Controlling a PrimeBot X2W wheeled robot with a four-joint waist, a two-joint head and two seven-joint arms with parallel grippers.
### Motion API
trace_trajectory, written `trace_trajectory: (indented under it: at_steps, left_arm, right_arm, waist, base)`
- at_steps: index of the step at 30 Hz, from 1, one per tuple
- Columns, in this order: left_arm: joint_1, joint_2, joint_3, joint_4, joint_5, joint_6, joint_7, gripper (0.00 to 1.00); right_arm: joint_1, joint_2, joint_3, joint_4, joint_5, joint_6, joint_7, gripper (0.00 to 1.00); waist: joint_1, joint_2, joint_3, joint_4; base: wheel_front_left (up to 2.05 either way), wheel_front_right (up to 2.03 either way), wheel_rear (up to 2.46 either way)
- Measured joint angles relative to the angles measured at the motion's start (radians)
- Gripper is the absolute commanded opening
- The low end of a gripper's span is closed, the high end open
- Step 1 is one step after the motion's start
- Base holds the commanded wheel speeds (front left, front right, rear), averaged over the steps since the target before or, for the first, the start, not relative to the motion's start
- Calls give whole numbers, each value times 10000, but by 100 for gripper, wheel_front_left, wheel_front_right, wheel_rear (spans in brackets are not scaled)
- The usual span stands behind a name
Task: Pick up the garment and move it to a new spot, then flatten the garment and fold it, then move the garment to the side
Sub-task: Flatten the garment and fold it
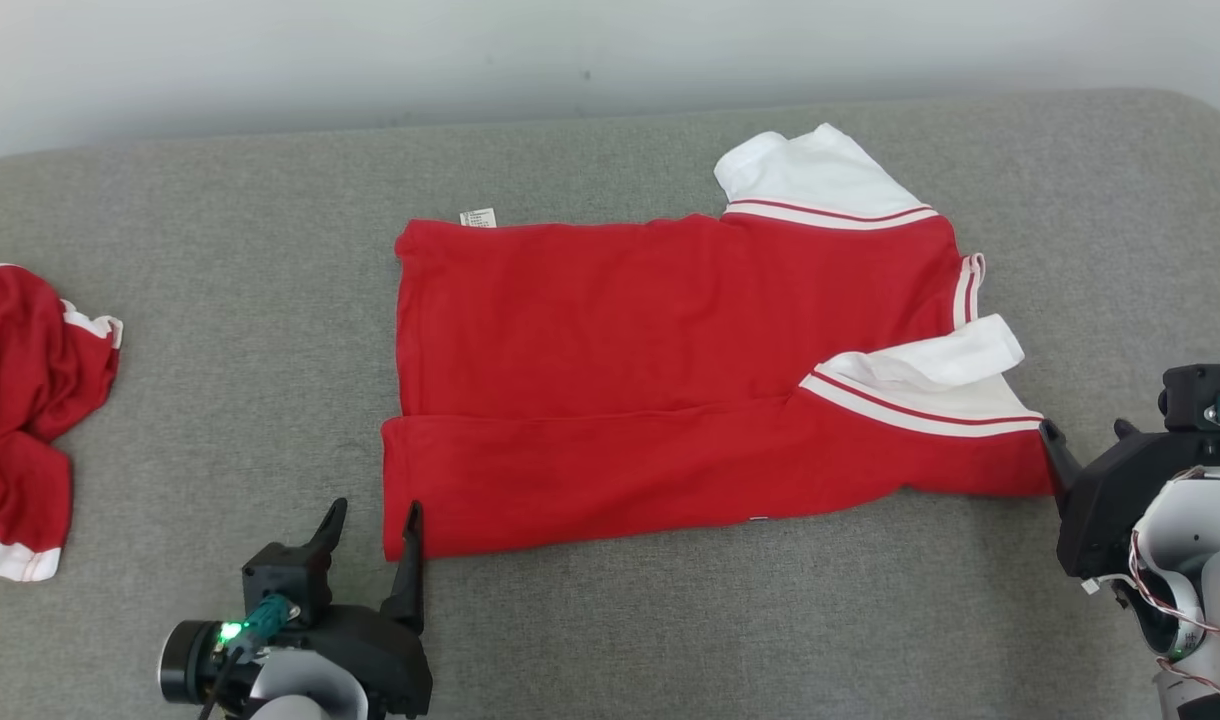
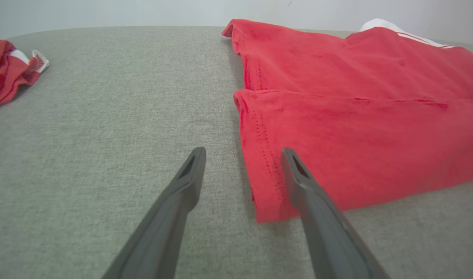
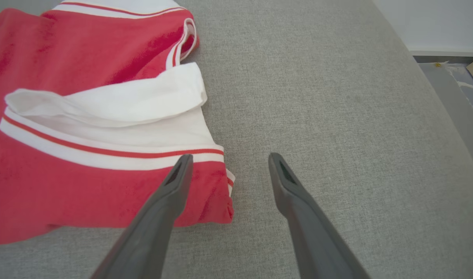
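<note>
The garment (image 1: 630,340) is a red shirt with white, red-striped sleeves, lying spread on the grey cushioned surface with its near long edge folded up over the body. My left gripper (image 1: 373,517) stands open at the garment's near left corner (image 2: 267,201), one finger over the hem, nothing held. At the near right corner (image 3: 217,205) my right gripper (image 1: 1082,432) is open too, its left finger (image 3: 174,182) above the red edge below the white sleeve (image 3: 116,104). In the left wrist view the garment (image 2: 356,128) fills the right half.
A second red garment with white trim (image 1: 20,400) lies crumpled at the far left of the surface (image 1: 220,300), also seen in the left wrist view (image 2: 7,73). The surface's right edge drops to a floor (image 3: 453,89). A pale wall runs behind.
</note>
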Motion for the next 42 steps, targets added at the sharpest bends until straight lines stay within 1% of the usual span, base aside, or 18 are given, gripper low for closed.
trace_trajectory:
  at_steps: [4,8,14,15,16,17,18,19,20,24,29,33,36,38,39,42]
  left_arm:
    - [-258,-36,-224,255,288,207,297,100]
    - [-456,-119,-414,518,364,261,616,100]
    - [-778,-263,-637,882,351,119,1035,100]
    - [-842,-288,-662,943,339,63,1076,92]
    - [-870,-307,-677,993,307,35,1131,75]
    - [-909,-316,-686,1053,278,-46,1166,41]
    - [-941,-324,-696,1091,253,-123,1168,25]
    - [-967,-347,-715,1112,215,-167,1193,0]
    - [-989,-370,-752,1114,198,-222,1206,0]
    - [-954,-525,-823,1135,31,-389,1252,0]
    - [-479,-397,-811,1037,-184,-477,1195,0]
    - [5,-100,-832,692,-232,-474,1377,0]
    - [427,132,-874,278,-240,-382,1505,0]
    - [697,238,-913,-27,-242,-293,1628,0]
    - [697,238,-913,-27,-242,-293,1628,0]
    - [1095,360,-951,-462,-320,-198,1879,0]
  right_arm:
    - [-103,221,-134,211,-359,0,263,100]
    - [-510,451,-105,732,-610,0,562,100]
    - [-905,508,-268,1609,-612,0,1277,100]
    - [-968,491,-291,1693,-614,0,1400,100]
    - [-986,476,-324,1749,-610,0,1448,100]
    - [-1009,476,-385,1797,-587,0,1473,100]
    - [-1040,476,-418,1837,-560,0,1480,100]
    - [-1073,477,-458,1871,-491,0,1482,45]
    - [-1080,481,-477,1877,-426,0,1463,0]
    - [-954,531,-531,1850,-94,2,1197,0]
    - [-239,562,-765,1400,309,2,1045,0]
    - [448,426,-679,587,445,2,1308,0]
    - [1071,418,-652,-121,752,2,1618,0]
    - [1543,424,-805,-554,865,4,1787,0]
    - [1543,424,-805,-554,865,4,1787,0]
    - [2317,596,-1039,-1252,980,2,2117,0]
  waist:
    - [0,0,133,-92]
    - [1,0,309,-143]
    - [-1,-3,473,-23]
    - [-1,-3,496,12]
    - [-1,-3,517,43]
    - [-1,-4,542,73]
    - [-2,-4,567,99]
    - [-2,-4,585,126]
    - [-1,-4,596,155]
    - [1,-2,502,219]
    - [1,-1,108,204]
    - [1,-1,-246,149]
    - [1,0,-485,89]
    - [2,-1,-619,60]
    - [2,-1,-619,60]
    - [1,-1,-771,47]
  base:
    - [0,0,0]
    - [0,0,0]
    - [0,0,0]
    - [0,0,0]
    - [0,0,0]
    - [0,0,0]
    - [0,0,0]
    - [0,0,0]
    - [0,0,0]
    - [0,0,0]
    - [0,0,0]
    - [0,0,0]
    - [0,0,0]
    - [0,0,0]
    - [0,0,0]
    - [0,0,0]
